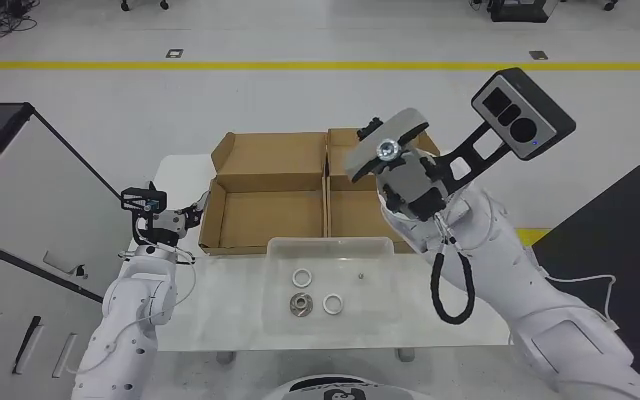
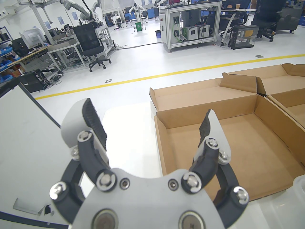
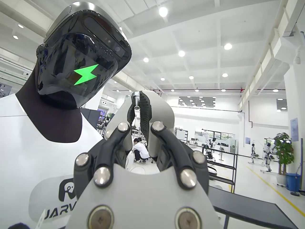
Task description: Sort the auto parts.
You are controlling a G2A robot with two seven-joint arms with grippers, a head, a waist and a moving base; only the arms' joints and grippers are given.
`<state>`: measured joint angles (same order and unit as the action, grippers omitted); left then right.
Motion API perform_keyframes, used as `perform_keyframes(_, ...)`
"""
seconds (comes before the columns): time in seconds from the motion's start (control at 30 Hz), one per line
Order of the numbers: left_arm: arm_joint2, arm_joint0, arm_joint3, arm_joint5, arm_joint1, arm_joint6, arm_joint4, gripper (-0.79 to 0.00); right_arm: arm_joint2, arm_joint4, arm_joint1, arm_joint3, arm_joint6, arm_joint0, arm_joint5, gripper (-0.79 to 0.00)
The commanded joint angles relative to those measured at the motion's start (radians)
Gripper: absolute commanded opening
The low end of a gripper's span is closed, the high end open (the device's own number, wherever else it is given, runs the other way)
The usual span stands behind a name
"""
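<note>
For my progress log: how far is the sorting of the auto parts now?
Done: nothing sure; the left box looks empty. In hand: the right gripper, raised above the right box, is shut on a small metal part. Left: two white rings and a grey metal piece lie in the clear tray.

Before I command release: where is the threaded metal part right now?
Top view: the threaded metal part is clamped in the right tool, raised over the back of the right cardboard box, beyond the clear tray.
</note>
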<state>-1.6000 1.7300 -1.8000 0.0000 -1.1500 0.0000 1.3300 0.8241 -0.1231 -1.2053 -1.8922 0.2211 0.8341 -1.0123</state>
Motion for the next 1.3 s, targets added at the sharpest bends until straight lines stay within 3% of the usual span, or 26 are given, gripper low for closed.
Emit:
perform_keyframes(0.0,0.0,0.0,0.0,0.0,0.0,0.0,0.0,0.0,0.0,0.0,0.0,0.0,0.0,0.0,0.0,-0.785)
perform_keyframes(0.57,0.0,0.0,0.0,0.0,0.0,0.0,0.0,0.0,0.0,0.0,0.0,0.0,0.0,0.0,0.0,-0.785)
perform_keyframes(0.73,0.0,0.0,0.0,0.0,0.0,0.0,0.0,0.0,0.048,0.017,0.008,0.006,-0.047,0.063,0.028,-0.785)
perform_keyframes(1.03,0.0,0.0,0.0,0.0,0.0,0.0,0.0,0.0,0.252,0.058,0.072,0.014,-0.329,0.224,0.086,-0.785)
perform_keyframes(1.27,0.0,0.0,0.0,0.0,0.0,0.0,0.0,0.0,0.478,0.078,0.134,0.014,-0.644,0.322,0.159,-0.785)
